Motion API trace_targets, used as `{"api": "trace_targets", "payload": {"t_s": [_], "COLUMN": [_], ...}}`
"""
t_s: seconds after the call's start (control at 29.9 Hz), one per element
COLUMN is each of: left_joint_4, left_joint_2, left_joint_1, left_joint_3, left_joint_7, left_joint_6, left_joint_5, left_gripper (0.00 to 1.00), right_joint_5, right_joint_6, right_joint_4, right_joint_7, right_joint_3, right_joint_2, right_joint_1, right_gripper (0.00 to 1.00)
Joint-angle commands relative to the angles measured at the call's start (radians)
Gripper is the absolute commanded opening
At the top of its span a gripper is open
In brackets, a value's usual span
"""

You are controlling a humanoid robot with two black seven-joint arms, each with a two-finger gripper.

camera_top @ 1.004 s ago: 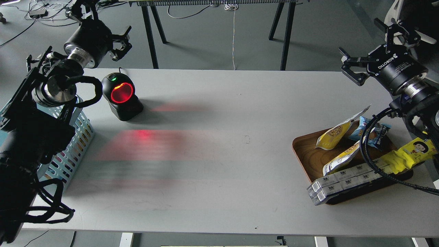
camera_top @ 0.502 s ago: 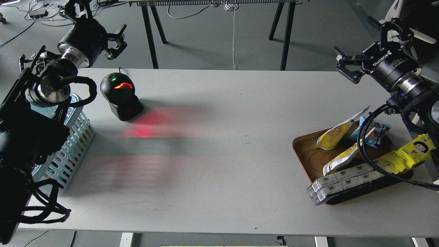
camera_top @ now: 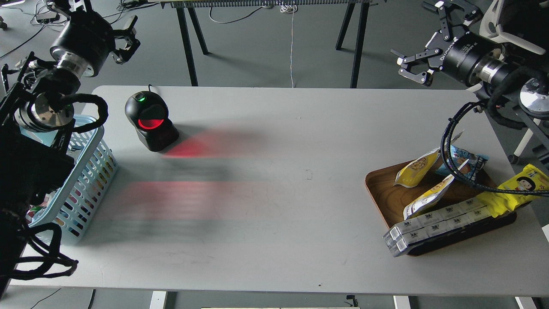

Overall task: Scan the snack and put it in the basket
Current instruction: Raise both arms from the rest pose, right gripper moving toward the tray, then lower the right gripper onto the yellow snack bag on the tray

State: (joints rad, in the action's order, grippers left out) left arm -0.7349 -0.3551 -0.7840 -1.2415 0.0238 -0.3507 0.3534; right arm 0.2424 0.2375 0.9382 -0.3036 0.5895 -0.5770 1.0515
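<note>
— Left arm?
— Raised beyond the table's far left corner, left gripper [camera_top: 124,40] over the floor, fingers spread, holding nothing. Thick links and looped cable crossing the basket [camera_top: 92,171].
— Right arm?
— Reaching in from the upper right, right gripper [camera_top: 422,51] hanging past the table's far edge, well above the wooden tray [camera_top: 379,189]. Fingers splayed wide, nothing between them. Black cable drooping in a loop over the tray's contents.
— Snack?
— Two like pouches in the tray. Upper snack pouch [camera_top: 418,169] leaning against the blue packet [camera_top: 469,163]; second pouch [camera_top: 429,198] lying just below it, touching the boxed strip [camera_top: 433,225]. Long yellow wrapper [camera_top: 514,191] sticking out over the tray's right rim, toward the table's right edge.
— Basket?
— At the table's left edge, partly hidden under the left arm, some coloured items inside, too covered to name.
— Edges, open room?
— Boxed strip overhanging the tray's near left corner. Scanner [camera_top: 150,122] standing near the far left, glowing red, apart from the basket. Table [camera_top: 274,240] bare across the wide middle between scanner and tray, only red light streaks there.
</note>
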Motion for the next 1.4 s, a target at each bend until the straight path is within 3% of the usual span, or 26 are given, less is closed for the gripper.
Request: {"api": "trace_targets", "payload": {"t_s": [0.0, 0.17, 0.27, 0.33, 0.47, 0.64, 1.0, 1.37], "left_joint_4": [-0.004, -0.021, -0.021, -0.021, -0.021, -0.023, -0.021, -0.021], "left_joint_2": [-0.015, -0.033, -0.044, -0.053, -0.062, -0.073, -0.065, -0.067], "left_joint_1": [0.011, 0.017, 0.019, 0.019, 0.017, 0.014, 0.014, 0.015], "left_joint_3": [-0.006, -0.007, -0.009, -0.009, -0.010, -0.009, 0.004, 0.005], "left_joint_7": [0.002, 0.007, 0.012, 0.012, 0.012, 0.012, 0.013, 0.013], "left_joint_6": [0.007, -0.002, -0.007, -0.008, -0.024, -0.030, -0.030, -0.028], "left_joint_5": [-0.002, -0.005, -0.008, -0.019, -0.039, -0.062, -0.060, -0.060], "left_gripper": [1.00, 1.00, 1.00, 1.00, 1.00, 1.00, 1.00, 1.00], "right_joint_5": [0.000, 0.009, 0.006, 0.006, 0.018, 0.196, 0.268, 0.270], "right_joint_6": [-0.006, -0.006, -0.006, -0.007, -0.046, -0.115, -0.224, -0.233], "right_joint_4": [0.008, 0.062, 0.193, 0.290, 0.442, 0.605, 0.536, 0.433], "right_joint_7": [-0.005, -0.046, -0.133, -0.167, -0.185, -0.185, -0.185, -0.185], "right_joint_3": [-0.351, -0.803, -1.044, -1.181, -1.410, -1.629, -1.611, -1.530], "right_joint_2": [-0.004, 0.051, 0.089, 0.098, 0.100, 0.088, 0.037, 0.046], "right_joint_1": [0.245, 0.575, 0.755, 0.871, 1.045, 1.176, 1.062, 0.932], "right_gripper": [0.99, 0.99, 0.99, 0.99, 0.99, 0.99, 0.99, 0.96]}}
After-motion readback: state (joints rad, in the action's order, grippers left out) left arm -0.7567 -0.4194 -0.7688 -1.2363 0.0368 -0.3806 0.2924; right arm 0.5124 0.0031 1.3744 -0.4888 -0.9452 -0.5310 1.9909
